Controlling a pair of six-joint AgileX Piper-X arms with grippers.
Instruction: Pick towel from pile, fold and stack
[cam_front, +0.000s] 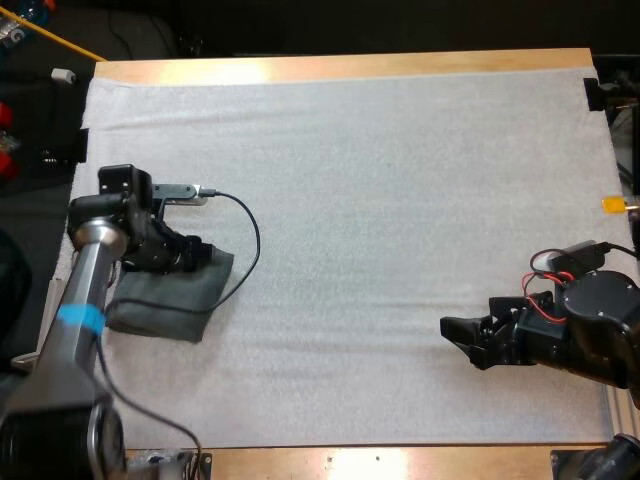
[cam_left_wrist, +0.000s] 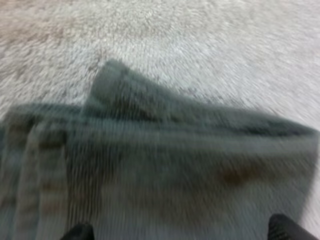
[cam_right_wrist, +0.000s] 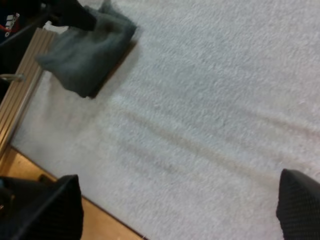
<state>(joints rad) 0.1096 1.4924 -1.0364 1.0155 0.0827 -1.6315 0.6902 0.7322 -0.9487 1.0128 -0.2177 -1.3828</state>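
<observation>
My left gripper (cam_front: 203, 256) sits at the far edge of the folded dark grey-green towel (cam_front: 165, 300), which lies on the left part of the white fleecy mat (cam_front: 400, 200), close to the mat's left border. In the left wrist view the two black fingertips (cam_left_wrist: 80, 233) stand wide apart with the towel's cloth spread out beyond them. They do not pinch it, so I read this tool as open. The towel shows layered edges along one side and one raised corner, and bare mat lies past it.

My right gripper (cam_front: 462, 338) hangs over the right part of the mat, well apart from the towel and pointing towards it. In the right wrist view its black fingers (cam_right_wrist: 50, 210) are spread, with only bare mat between them, so that tool is open too and holds nothing. From there I see the towel far off by the mat's edge, with the left arm's dark gripper at its far side. The light wooden table (cam_front: 350, 68) shows as a strip along the mat's far and near sides.
</observation>
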